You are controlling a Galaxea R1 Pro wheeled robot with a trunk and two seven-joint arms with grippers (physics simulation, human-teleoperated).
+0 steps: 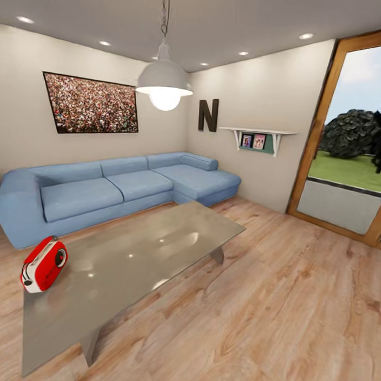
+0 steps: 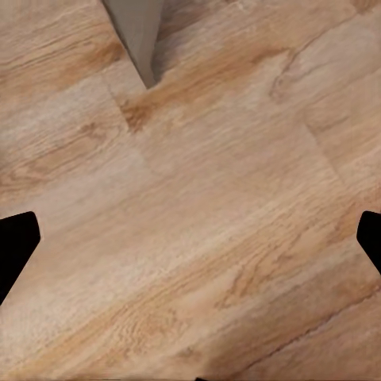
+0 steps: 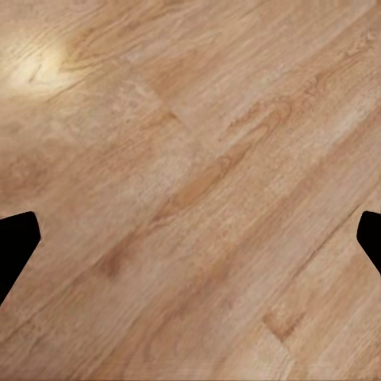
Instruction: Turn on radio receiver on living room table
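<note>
The red radio receiver (image 1: 43,264) stands upright near the left end of the low table (image 1: 154,250), whose glossy grey top mirrors the lamp. It has a white stripe along its edge and a round dark dial on its face. My left gripper (image 2: 190,238) hangs open over bare plank floor, its dark fingertips (image 2: 16,242) at the frame's two sides; a grey leg of the table (image 2: 136,36) shows beyond it. Over the floor, my right gripper (image 3: 190,242) is open too, with nothing between its fingertips (image 3: 16,246).
A blue corner sofa (image 1: 113,190) runs behind the table along the wall. A white pendant lamp (image 1: 164,84) hangs over the table. A wall shelf (image 1: 258,137) and a glass door (image 1: 353,142) are at the right, with open wood floor (image 1: 296,306) before them.
</note>
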